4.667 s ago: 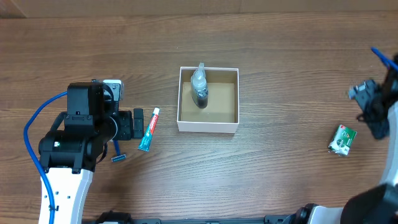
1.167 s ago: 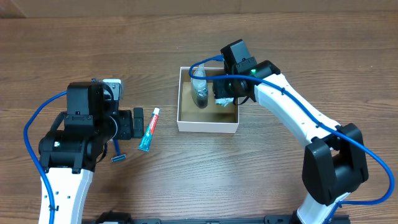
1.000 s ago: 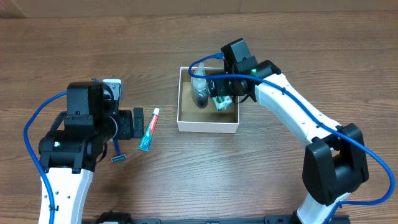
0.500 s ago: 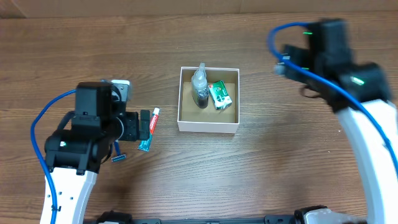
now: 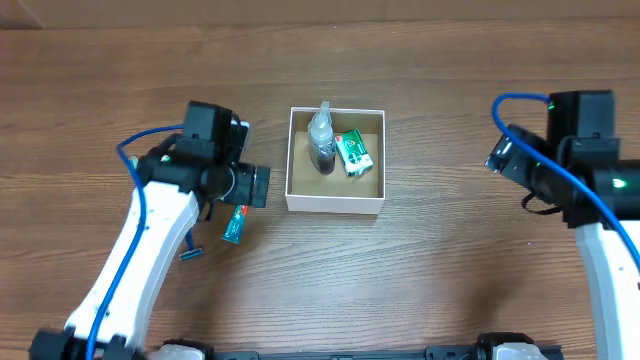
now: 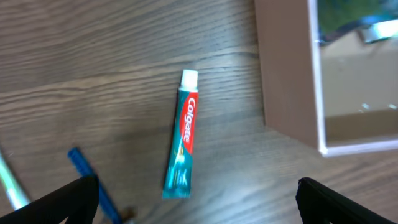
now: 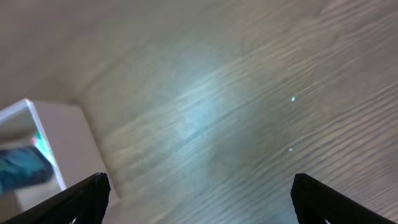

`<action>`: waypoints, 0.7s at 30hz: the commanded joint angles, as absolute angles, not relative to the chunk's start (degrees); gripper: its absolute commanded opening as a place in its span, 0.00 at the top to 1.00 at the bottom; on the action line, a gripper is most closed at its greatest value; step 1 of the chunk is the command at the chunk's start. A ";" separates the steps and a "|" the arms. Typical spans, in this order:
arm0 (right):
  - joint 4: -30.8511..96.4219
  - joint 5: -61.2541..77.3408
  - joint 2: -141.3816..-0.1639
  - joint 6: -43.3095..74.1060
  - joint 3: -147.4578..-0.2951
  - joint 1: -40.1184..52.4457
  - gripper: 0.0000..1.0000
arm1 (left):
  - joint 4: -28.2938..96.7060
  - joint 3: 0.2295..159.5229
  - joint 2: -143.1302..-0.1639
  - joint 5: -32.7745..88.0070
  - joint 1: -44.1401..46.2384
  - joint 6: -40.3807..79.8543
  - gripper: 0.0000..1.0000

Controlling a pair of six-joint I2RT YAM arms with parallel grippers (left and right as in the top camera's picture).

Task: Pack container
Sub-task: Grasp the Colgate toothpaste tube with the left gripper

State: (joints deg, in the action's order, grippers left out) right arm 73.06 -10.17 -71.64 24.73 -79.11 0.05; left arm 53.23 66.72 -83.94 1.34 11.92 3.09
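Observation:
The container (image 5: 335, 203) is a white-walled box with a brown inside at the table's middle. A clear pump bottle (image 5: 321, 140) and a green packet (image 5: 354, 153) lie in it. My left gripper (image 5: 252, 187) is open and empty, above the teal toothpaste tube (image 5: 234, 225), just left of the box. The left wrist view shows the toothpaste tube (image 6: 182, 134) between the spread fingers (image 6: 198, 202) and the container's wall (image 6: 289, 74) on the right. My right gripper (image 5: 500, 155) is open and empty, far right of the box; its fingers (image 7: 199, 199) hang over bare wood.
A blue razor (image 5: 188, 250) lies left of the toothpaste, also seen in the left wrist view (image 6: 87, 177). A pale stick (image 6: 11, 186) shows at that view's left edge. The container's corner (image 7: 46, 149) shows at the left of the right wrist view.
My right gripper let the green packet go in the container and drew back to the far right. My left arm moved right, over the toothpaste.

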 commanded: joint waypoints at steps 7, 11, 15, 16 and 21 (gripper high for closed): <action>70.63 -8.71 -72.10 22.24 -74.39 -0.08 0.01 | 43.55 67.72 -102.50 1.06 12.03 1.76 0.00; 70.70 -8.71 -72.10 22.26 -74.37 -0.08 0.00 | 42.98 67.72 -107.02 1.06 12.03 1.74 0.00; 70.67 -8.71 -72.10 22.26 -74.35 -0.08 0.00 | 43.22 67.72 -108.68 1.06 12.03 1.76 0.00; 70.72 -8.73 -72.10 22.26 -74.35 -0.08 0.00 | 43.24 67.72 -108.71 1.06 12.03 1.76 0.00; 70.76 -8.71 -72.10 22.26 -74.35 -0.08 0.00 | 43.13 67.61 -110.06 1.04 12.03 1.74 0.05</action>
State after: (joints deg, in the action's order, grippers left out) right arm 71.13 -8.80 -72.16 22.46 -74.65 0.03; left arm 43.22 66.81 -108.18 1.28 11.92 2.66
